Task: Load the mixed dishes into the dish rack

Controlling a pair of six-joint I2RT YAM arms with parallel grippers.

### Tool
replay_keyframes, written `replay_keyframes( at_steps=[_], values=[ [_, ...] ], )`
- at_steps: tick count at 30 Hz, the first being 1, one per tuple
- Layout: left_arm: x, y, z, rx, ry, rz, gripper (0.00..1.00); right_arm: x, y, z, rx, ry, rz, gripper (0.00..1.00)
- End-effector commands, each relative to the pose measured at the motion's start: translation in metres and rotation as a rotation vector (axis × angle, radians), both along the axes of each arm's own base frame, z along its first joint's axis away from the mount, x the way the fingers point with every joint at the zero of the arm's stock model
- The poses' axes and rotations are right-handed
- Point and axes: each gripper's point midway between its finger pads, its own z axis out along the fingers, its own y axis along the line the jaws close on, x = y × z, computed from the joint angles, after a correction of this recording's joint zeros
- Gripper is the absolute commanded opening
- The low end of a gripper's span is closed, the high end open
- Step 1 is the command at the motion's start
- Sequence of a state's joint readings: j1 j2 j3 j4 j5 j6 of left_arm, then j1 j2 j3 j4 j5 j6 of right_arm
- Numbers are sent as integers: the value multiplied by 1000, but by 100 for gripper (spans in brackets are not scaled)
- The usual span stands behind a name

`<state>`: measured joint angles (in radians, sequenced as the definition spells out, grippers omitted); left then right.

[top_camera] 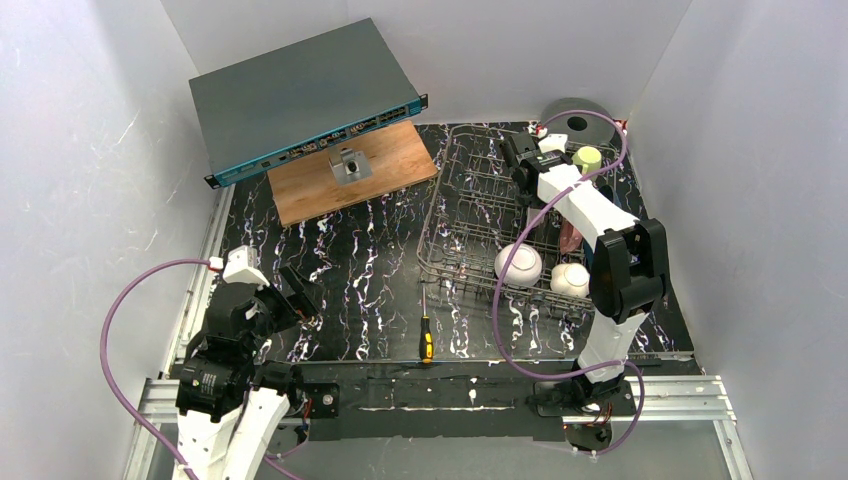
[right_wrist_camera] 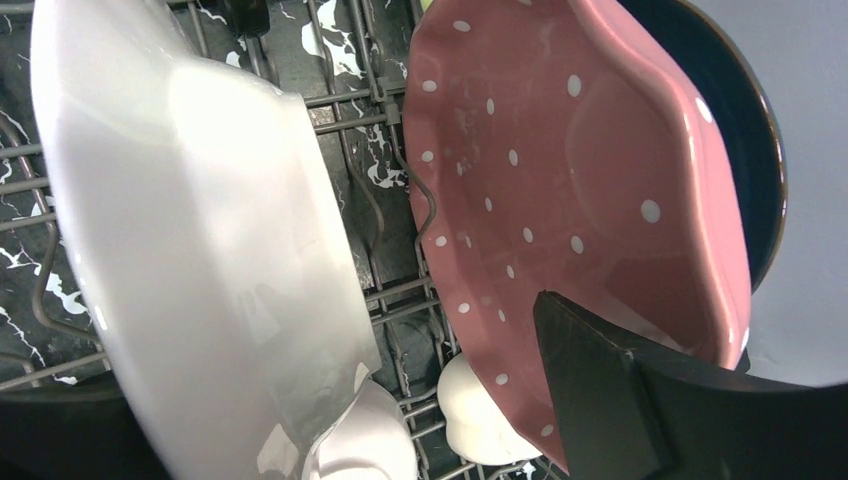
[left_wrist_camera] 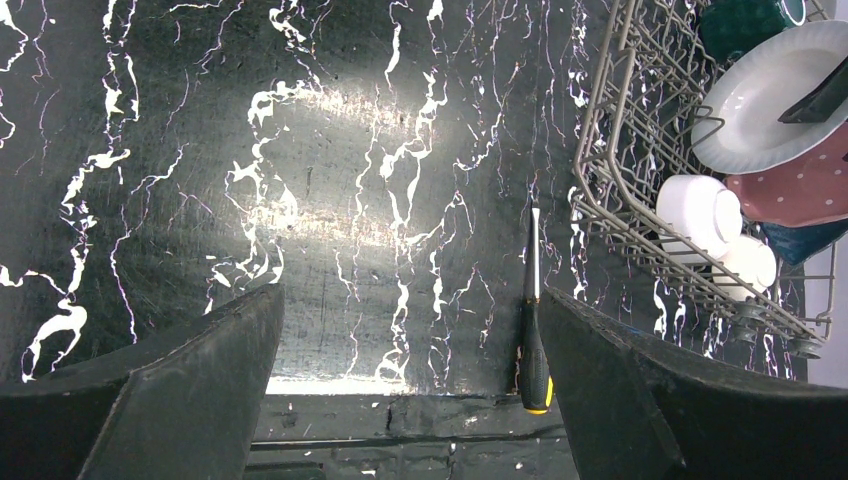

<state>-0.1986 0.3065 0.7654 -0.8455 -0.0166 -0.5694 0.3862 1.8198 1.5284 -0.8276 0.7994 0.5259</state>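
Three plates stand on edge in the large silver-grey wire dish rack (right_wrist_camera: 372,296), directly under the right gripper (top_camera: 522,168). A glossy white plate (right_wrist_camera: 200,250) is on its left-finger side. A pink white-dotted plate with a wavy rim (right_wrist_camera: 560,190) is on its right-finger side, with a dark blue plate (right_wrist_camera: 762,150) close behind the pink one. The right gripper's jaws are spread wide and clamp nothing. Its right black finger (right_wrist_camera: 620,400) shows in front of the pink plate's lower edge, apart from the white plate. On the near side of this gripper, toward its arm's base, a round white bowl (top_camera: 518,265) and a small cream flower-shaped dish (top_camera: 571,280) lie side by side in the rack. A pale yellow-green mug (top_camera: 587,158) stands just beside the gripper at the rack's far right corner, and a dark teal mug (left_wrist_camera: 745,25) is in the rack too. Well apart, the left gripper (left_wrist_camera: 408,300) hovers wide open and empty over the black white-veined worktop (left_wrist_camera: 150,150). A yellow-and-black-handled screwdriver (left_wrist_camera: 535,330) lies just inside its right finger.
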Motion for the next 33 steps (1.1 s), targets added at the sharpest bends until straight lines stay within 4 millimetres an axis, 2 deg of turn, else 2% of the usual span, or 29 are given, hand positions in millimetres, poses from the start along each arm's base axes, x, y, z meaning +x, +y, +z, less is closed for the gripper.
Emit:
replay_keyframes(
  at_steps=[1,10,16,22,24,29,31,33],
  values=[
    [0,0,-8,10,35,-3,97,6,-1,28,17,-74,21,96],
    [0,0,-8,10,41,-5,97,15,9,18,39,-55,73,98],
    [0,0,-10,13,50,-3,97,23,20,14,79,-61,125,96],
    [0,0,-10,14,56,-4,97,26,27,14,115,-88,157,83],
    [0,0,-10,15,57,-2,97,26,26,14,114,-93,149,75],
    [0,0,-10,15,54,-1,97,22,26,11,124,-93,141,71],
    [0,0,-9,14,52,-1,97,20,25,11,126,-90,139,72],
    [0,0,-9,14,50,-1,97,18,26,11,132,-82,144,77]
  ],
)
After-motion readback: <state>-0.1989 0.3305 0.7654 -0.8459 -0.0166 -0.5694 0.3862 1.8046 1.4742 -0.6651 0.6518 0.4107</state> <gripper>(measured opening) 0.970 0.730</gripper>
